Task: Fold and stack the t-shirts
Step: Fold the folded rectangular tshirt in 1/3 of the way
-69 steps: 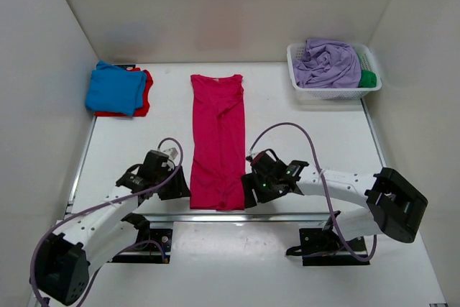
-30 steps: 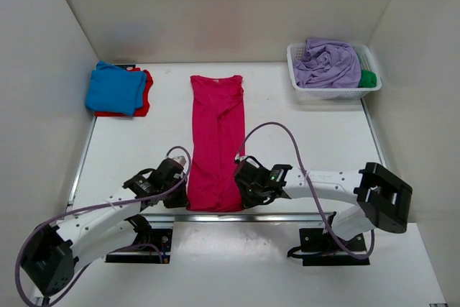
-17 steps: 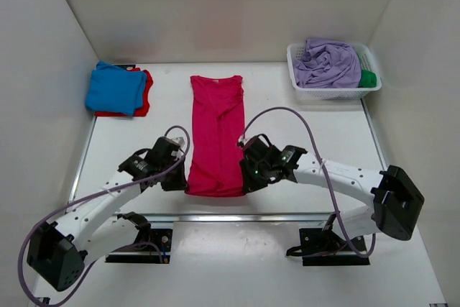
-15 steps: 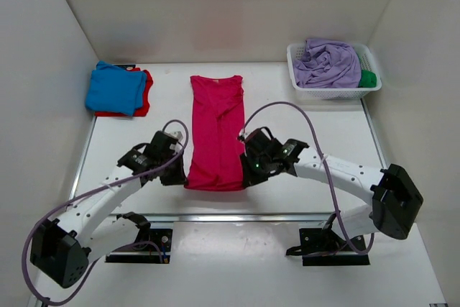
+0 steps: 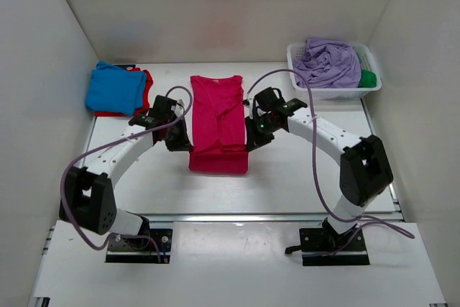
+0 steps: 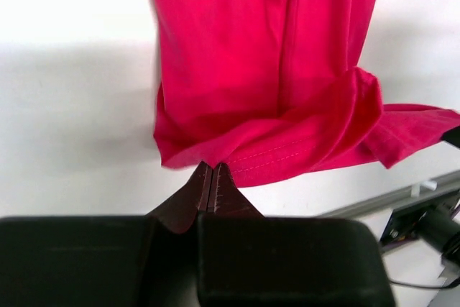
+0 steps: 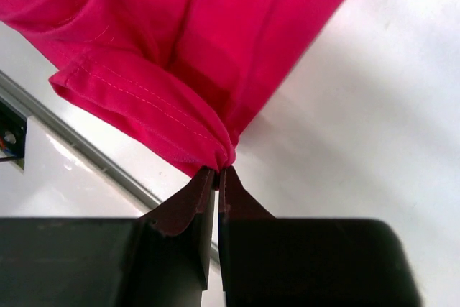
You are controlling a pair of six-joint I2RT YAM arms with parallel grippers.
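1. Top external: the crimson-pink t-shirt point(image 5: 218, 106) lies as a long strip at mid-frame, its near hem raised and doubled toward the collar. The left gripper point(image 5: 181, 143) is clamped on the hem's left corner and the right gripper point(image 5: 251, 138) on its right corner. At upper left the blue t-shirt point(image 5: 113, 89) sits folded on the red t-shirt point(image 5: 146, 95). At upper right the lavender t-shirt point(image 5: 327, 62) and green t-shirt point(image 5: 368, 78) fill the white basket point(image 5: 334, 93). I judge the fold goes best with both corners carried level and at equal pace, cloth taut between them, then lowered at the collar before letting go. No writing is legible.
2. Left wrist: the fingertips point(image 6: 194, 195) are pressed together on the stitched hem at lower centre. The bite looks thin, so gentle motion seems wise. No label shows.
3. Right wrist: the fingertips point(image 7: 187, 203) are likewise closed on a bunched hem corner. No brand is visible.
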